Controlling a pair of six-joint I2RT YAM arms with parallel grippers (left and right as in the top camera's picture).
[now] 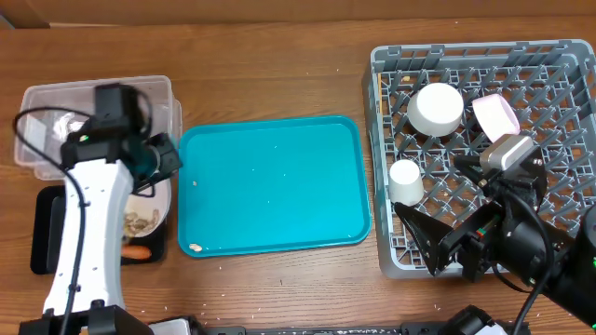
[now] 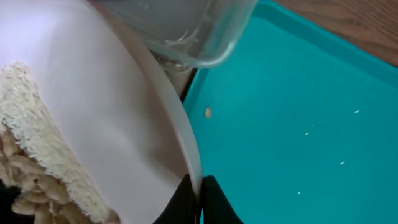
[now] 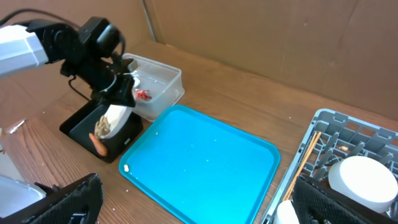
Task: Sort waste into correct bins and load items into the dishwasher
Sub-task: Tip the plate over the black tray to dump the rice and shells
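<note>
At table's left, left fingers (image 2: 199,193) pinch the plate (image 2: 112,124) by its rim, tilted over the black tray (image 1: 47,233); scraps (image 2: 31,186) and rice (image 2: 37,124) lie on the plate, and the carrot (image 1: 137,251) lies on the tray. Teal tray (image 1: 270,186) sits centre. Over the rack (image 1: 559,56), right fingers (image 1: 447,247) gape empty near the cup (image 1: 405,180).

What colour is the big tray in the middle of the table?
Teal, a blue-green; the tray shows best in the overhead view.

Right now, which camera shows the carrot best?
Right wrist: the carrot lies in plain sight on the black tray. Overhead shows it small, beside the plate. Left wrist does not show it.
</note>
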